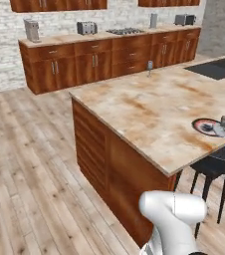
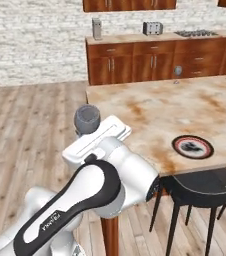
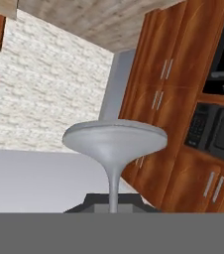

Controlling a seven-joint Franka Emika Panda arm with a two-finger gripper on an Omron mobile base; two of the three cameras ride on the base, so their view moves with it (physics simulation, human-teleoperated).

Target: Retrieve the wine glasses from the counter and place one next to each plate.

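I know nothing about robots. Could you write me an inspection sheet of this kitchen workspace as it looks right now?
Surface: counter, a beige marble-like slab with rusty veins on a wood base.
Job's things: red-and-black-rimmed plate near the counter's near edge; one wine glass upright near the far edge; another, the held wine glass, is in the claw.
Clutter: a dark sink set into the counter; nothing else seen.
Grippers: claw shut on the held wine glass's stem.
Cables: nothing seen.
Surroundings: black stool below the plate, back cabinets with toaster and stove top, brick wall, wood floor.
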